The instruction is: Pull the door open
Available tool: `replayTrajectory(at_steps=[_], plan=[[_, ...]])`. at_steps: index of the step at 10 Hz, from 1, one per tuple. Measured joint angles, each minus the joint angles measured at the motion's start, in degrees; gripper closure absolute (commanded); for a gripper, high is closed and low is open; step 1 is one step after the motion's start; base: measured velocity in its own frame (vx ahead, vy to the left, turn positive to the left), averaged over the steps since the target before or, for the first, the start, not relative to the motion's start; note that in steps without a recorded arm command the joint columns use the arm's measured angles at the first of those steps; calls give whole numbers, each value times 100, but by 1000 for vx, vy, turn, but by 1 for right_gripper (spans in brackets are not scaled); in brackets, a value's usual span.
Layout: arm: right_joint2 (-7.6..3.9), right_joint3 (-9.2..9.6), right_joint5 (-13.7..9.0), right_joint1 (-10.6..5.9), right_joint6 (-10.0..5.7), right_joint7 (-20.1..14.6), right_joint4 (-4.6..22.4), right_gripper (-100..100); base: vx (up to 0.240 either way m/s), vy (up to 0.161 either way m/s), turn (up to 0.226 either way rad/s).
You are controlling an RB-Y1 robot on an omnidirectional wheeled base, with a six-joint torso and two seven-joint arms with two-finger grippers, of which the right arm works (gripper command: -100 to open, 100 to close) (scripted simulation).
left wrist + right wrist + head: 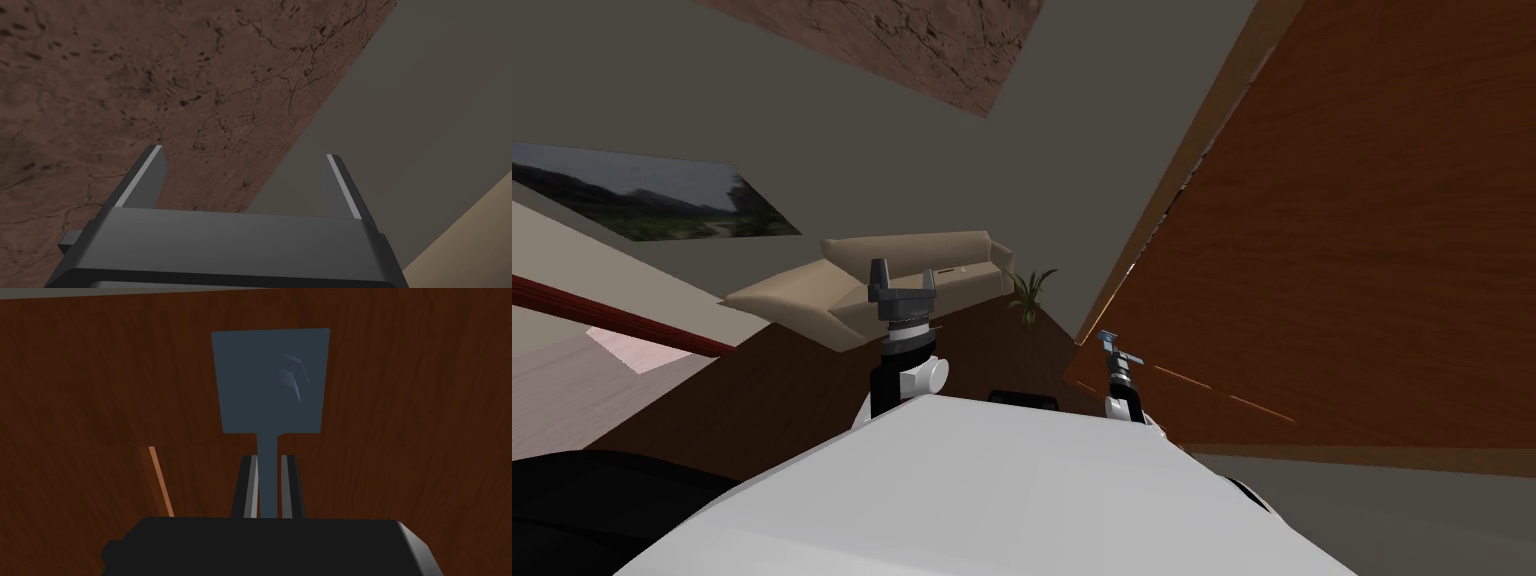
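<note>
A brown wooden door (1362,260) takes up the right of the head view, swung a little off its lighter frame (1167,190). Its dark blue-grey handle (272,383) has a flat plate and a thin lever. My right gripper (268,485) is shut on that lever, a finger pressing each side, right at the door face (400,438). In the head view the right gripper (1115,345) sits at the door's near edge. My left gripper (903,285) is raised to the left of it, open and holding nothing; its fingers (145,177) stand wide apart.
A beige sofa (892,280) stands across the dark wood floor (812,390), with a small green plant (1029,292) beside it near the door frame. Grey walls carry pictures. A black area lies at the lower left.
</note>
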Motion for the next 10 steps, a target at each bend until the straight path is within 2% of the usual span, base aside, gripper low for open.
replayTrajectory(at_steps=[3, 5, 6, 8, 10], plan=[[-66, 175, 114, 27, -71, -187, 19, 100, -196, -34, 90], [-76, 240, 155, 63, -55, -247, -26, 100, -85, -10, 11], [-117, 314, 198, 146, -87, -307, -100, 100, -108, 14, -18], [-245, 474, 289, 261, -228, -522, -133, 100, -98, 16, -28], [-382, 687, 413, 420, -440, -768, -179, 100, -139, -7, -21]])
